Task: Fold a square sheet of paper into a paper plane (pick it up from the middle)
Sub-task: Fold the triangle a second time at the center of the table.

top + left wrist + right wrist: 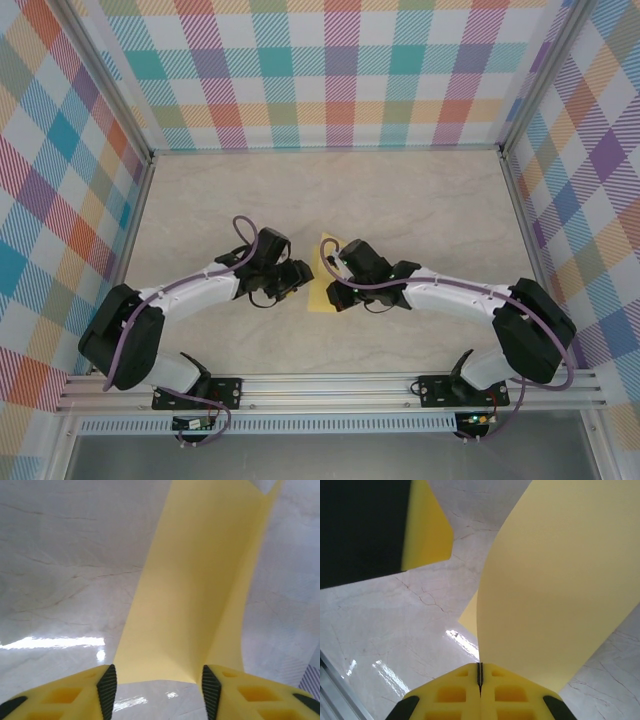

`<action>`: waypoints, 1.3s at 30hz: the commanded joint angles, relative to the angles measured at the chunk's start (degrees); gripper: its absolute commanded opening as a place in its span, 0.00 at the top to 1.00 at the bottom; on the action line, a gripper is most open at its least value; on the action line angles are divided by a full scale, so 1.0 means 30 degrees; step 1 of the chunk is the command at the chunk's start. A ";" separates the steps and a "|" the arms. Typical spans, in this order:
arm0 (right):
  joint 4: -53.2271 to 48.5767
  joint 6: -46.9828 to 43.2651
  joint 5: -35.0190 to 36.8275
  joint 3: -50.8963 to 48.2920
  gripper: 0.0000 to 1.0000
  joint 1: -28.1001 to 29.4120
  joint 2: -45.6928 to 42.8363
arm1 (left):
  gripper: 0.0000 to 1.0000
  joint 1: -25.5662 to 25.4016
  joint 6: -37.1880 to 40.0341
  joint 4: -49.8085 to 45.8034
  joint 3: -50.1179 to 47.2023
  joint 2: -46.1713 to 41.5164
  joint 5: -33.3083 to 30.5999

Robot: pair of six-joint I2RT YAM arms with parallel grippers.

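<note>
Top external view, left to right: the left hand point(296, 279) points inward over the pale marble-look worktop point(400, 200), the thin bright-yellow square sheet of paper point(322, 270) stands between the two hands as a narrow strip running near to far, and the right hand point(338, 290) meets it from the other side; both hands look about equally close to it, touching or just beside; left wrist view shows the left hand point(158, 692) with its black pads point(107, 690) apart, the sheet point(195, 595) lying straight ahead, its near edge spanning the gap unpinched, its long axis running away from the hand and its right side turned up along a bend; right wrist view shows the right hand point(480, 675) pressed together on the lower edge of the sheet point(560, 590), the paper rising curved from the seam; in my judgement the coming move turns on the left hand closing on the edge directly before it, with the right as anchor; no brand, label or readable writing appears
</note>
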 commanded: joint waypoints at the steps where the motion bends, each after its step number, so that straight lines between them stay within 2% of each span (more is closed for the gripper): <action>1: 0.0743 -0.0263 -0.1675 -0.0535 1.00 -0.0650 0.0024 | 0.59 -0.0331 -0.0476 0.1934 -0.0993 -0.0204 0.0428; 5: 0.0945 -0.0227 -0.2769 -0.0692 1.00 -0.1303 0.0081 | 0.76 -0.1180 -0.0597 0.2031 -0.0699 0.0728 0.0552; 9: 0.0857 -0.0167 -0.2969 -0.0652 1.00 -0.1679 0.0460 | 0.84 -0.1590 -0.1298 0.2273 -0.0849 0.1233 -0.0078; 19: 0.0490 -0.0098 -0.2610 -0.0456 1.00 -0.1739 0.0670 | 0.87 -0.2175 -0.0854 0.1848 0.0556 0.3901 0.0197; 23: -0.1061 0.0184 -0.1344 0.0381 1.00 -0.2022 0.1421 | 0.91 -0.2413 -0.0402 -0.1441 0.1610 0.4695 -0.1446; 26: -0.2049 0.0125 -0.1812 0.1273 1.00 -0.2411 0.2589 | 0.93 -0.2417 -0.0304 -0.3156 0.1660 0.4834 -0.2796; 33: -0.2498 -0.0139 -0.2640 0.2150 1.00 -0.2702 0.3327 | 0.93 -0.2417 0.0435 -0.4586 0.2121 0.4812 -0.4191; 39: -0.3107 -0.0761 -0.3130 0.3130 1.00 -0.2999 0.4508 | 0.91 -0.2417 0.1023 -0.4655 0.2176 0.4907 -0.4307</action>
